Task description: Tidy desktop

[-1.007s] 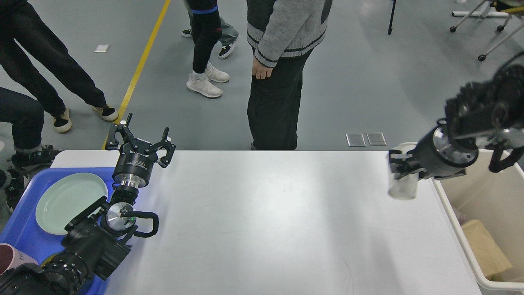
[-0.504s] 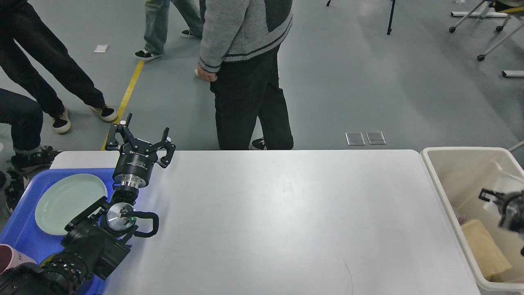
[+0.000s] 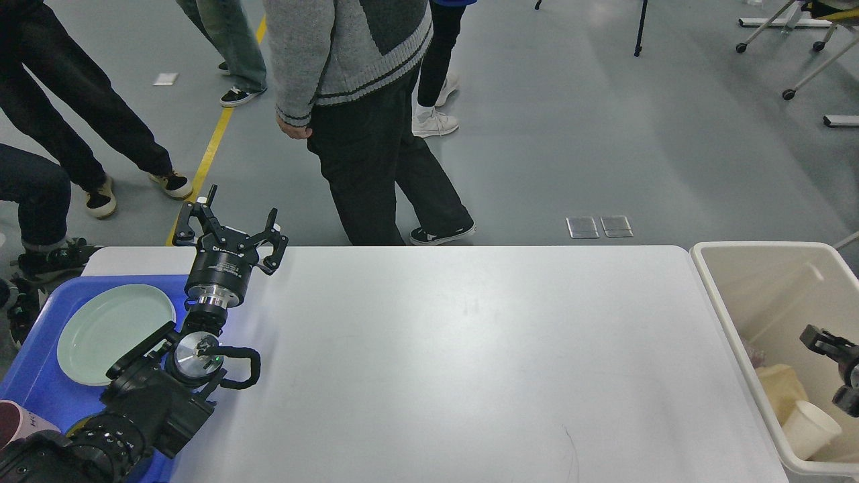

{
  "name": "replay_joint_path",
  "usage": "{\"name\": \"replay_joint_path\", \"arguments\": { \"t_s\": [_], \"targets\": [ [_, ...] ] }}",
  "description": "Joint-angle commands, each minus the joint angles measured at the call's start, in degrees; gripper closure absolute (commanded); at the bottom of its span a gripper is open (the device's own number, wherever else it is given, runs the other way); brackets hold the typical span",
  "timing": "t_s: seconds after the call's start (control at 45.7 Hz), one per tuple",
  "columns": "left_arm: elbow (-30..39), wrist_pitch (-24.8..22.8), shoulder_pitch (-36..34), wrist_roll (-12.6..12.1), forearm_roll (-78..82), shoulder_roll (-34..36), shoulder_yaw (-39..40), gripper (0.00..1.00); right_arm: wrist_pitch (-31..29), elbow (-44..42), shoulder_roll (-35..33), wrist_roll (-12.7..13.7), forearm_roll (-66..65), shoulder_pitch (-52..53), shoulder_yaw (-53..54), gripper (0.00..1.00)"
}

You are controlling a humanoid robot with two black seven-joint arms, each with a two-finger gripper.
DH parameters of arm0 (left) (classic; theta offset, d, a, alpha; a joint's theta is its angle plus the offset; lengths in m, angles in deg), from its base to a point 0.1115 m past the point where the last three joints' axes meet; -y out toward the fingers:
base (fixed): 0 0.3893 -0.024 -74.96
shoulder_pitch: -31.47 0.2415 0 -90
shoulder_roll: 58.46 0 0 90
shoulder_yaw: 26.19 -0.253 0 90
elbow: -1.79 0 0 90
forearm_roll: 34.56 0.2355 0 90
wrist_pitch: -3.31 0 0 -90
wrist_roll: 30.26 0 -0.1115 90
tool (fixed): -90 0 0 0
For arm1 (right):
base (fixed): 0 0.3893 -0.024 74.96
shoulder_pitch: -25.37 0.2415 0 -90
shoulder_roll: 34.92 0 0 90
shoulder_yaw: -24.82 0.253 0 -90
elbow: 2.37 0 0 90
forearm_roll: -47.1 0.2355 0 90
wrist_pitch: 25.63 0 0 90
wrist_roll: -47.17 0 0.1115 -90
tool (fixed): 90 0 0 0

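The desktop is a large white tabletop with nothing lying on its surface. My left gripper is open and empty, held level above the table's far left corner, beside the blue tray. My right gripper shows only partly at the right edge, over the inside of the beige bin. Its fingers stand apart with nothing between them. A white paper cup lies in the bin just below it.
The blue tray at the left holds a pale green plate and a pale pink cup. The bin also holds tan paper. Several people stand close behind the table's far edge.
My right arm carried the white cup from the table's far right corner to the bin and let it go; the cup now lies in the bin. The left arm has not moved. People walked left.
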Motion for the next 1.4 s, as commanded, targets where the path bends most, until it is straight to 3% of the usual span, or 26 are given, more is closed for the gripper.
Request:
{"name": "replay_joint_path", "arguments": {
  "t_s": [0.0,0.219,0.372,0.46,0.679,0.854,0.941,1.007,1.138,1.379],
  "targets": [
    [-0.01,0.00,0.00,0.00,0.00,0.00,-0.03,0.03,-2.18,0.00,-0.09,-0.08,-0.26,2.40,0.67,0.00],
    [-0.01,0.09,-0.09,0.00,0.00,0.00,0.06,0.03,-15.00,2.81,-0.52,-0.61,-1.32,15.48,6.21,0.00],
    [-0.01,0.09,-0.09,0.00,0.00,0.00,-0.03,0.03,-28.80,11.76,-2.99,-0.96,-1.67,33.22,8.05,0.00],
    [-0.01,0.09,-0.09,0.00,0.00,0.00,-0.03,0.03,-32.77,16.78,-3.43,-0.96,-1.67,42.46,11.91,0.00],
    [-0.01,0.09,0.00,0.00,0.00,0.00,-0.03,0.03,-31.28,19.51,-7.82,-0.70,-0.97,44.69,38.96,0.00],
    [-0.01,0.09,0.00,0.00,0.00,0.00,0.06,0.03,-24.35,18.29,-7.91,-0.88,-0.35,33.45,62.87,0.00],
    [-0.01,0.09,0.00,0.00,0.00,0.00,-0.03,0.03,-21.09,12.93,-2.21,-1.58,-0.35,24.92,74.03,0.00],
    [-0.01,0.09,-0.09,0.00,0.00,0.00,-0.03,0.03,-21.00,9.68,0.96,-3.94,-0.44,19.91,82.73,0.00],
    [-0.01,0.09,0.00,-0.09,0.00,0.00,-0.03,0.03,-21.26,6.24,5.97,-13.26,-1.49,11.03,96.63,0.00],
    [-0.01,0.09,0.00,-0.09,0.00,0.00,-0.03,0.03,-21.08,5.10,10.55,-23.81,-3.07,1.18,98.23,0.00]
  ]
}}
